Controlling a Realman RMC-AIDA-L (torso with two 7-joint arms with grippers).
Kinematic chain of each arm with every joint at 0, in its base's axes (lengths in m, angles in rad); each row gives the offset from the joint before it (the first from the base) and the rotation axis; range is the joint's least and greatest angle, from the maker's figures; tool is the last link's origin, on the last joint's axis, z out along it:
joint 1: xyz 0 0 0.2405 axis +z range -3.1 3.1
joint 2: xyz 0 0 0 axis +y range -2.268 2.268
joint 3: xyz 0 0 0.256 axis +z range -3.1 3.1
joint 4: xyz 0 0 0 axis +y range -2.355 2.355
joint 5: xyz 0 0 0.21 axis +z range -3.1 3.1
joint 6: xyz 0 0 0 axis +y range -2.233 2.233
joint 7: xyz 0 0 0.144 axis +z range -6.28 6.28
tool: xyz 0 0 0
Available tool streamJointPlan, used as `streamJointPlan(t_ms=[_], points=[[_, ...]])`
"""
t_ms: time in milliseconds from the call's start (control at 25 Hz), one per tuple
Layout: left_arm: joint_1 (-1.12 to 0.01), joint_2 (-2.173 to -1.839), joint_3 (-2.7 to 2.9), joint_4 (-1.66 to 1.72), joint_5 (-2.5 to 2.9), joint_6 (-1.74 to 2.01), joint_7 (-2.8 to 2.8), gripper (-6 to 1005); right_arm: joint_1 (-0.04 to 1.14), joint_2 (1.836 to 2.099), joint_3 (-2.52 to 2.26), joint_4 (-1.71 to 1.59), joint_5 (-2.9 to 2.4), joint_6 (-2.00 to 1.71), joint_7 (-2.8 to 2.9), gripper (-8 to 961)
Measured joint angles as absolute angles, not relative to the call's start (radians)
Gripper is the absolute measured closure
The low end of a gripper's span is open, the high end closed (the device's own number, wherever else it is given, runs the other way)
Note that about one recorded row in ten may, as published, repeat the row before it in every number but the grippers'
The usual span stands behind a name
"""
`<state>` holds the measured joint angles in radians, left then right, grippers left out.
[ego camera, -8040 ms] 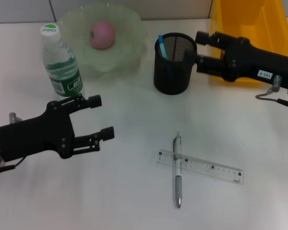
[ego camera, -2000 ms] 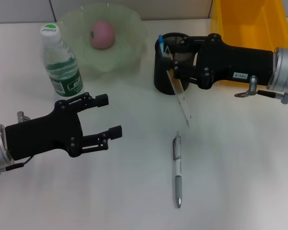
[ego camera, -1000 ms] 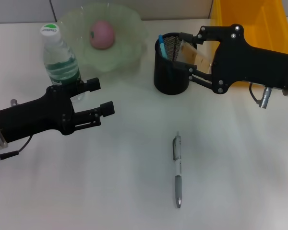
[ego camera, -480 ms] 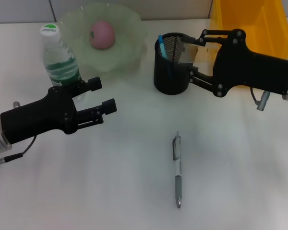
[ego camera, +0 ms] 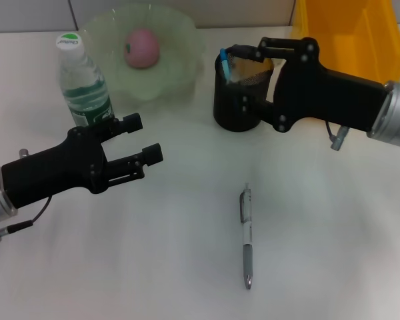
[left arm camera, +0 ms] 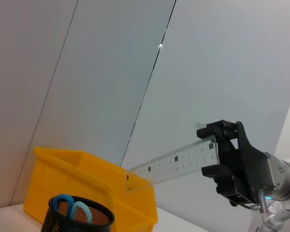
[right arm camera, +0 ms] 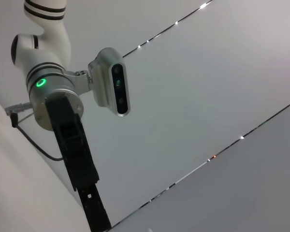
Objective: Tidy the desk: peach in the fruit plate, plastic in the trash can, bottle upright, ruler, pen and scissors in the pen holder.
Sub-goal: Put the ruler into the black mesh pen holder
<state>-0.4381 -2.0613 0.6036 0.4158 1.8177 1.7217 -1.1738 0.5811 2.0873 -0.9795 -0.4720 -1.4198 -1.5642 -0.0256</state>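
One pen (ego camera: 246,237) lies alone on the white worktop (ego camera: 320,233). At the pen holder (ego camera: 239,93), the right tool (ego camera: 250,57) pinches the ruler (left arm camera: 176,159), hidden behind its body from overhead. Left tool (ego camera: 141,139) hovers spread beside the upright bottle (ego camera: 82,83); the peach (ego camera: 142,47) sits in its plate (ego camera: 180,63).

Two black, angular pincers, each on a silver cylindrical wrist. Left pincer (ego camera: 139,138) with slim linkage bars, blocky square-tipped fingers (ego camera: 151,153) and small round screws along the housing; thin dark cable looping from the silver cuff near a small metal plug. Right pincer (ego camera: 241,59) bulkier, pale screw heads dotted over its casing, a silver connector with cable hanging beneath. White jointed arm, grey band, green ring light and dark-lensed camera pod in the right wrist view.
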Motion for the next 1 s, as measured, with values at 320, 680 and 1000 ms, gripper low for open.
streamJointPlan(t_ms=[320,680,1000], points=[[-0.432,-2.062,0.61,0.413,1.818,1.724,-1.167,170,0.641,2.085,-0.978,-0.413,-1.406,-1.513,-0.02,564],[-0.431,-2.062,0.611,0.413,1.821,1.721,-1.165,170,0.705,2.083,-0.979,-0.347,-1.396,-1.438,0.088,562],[-0.426,-2.062,0.611,0.413,1.823,1.724,-1.164,170,0.73,2.082,-0.978,-0.326,-1.334,-1.349,0.286,561]])
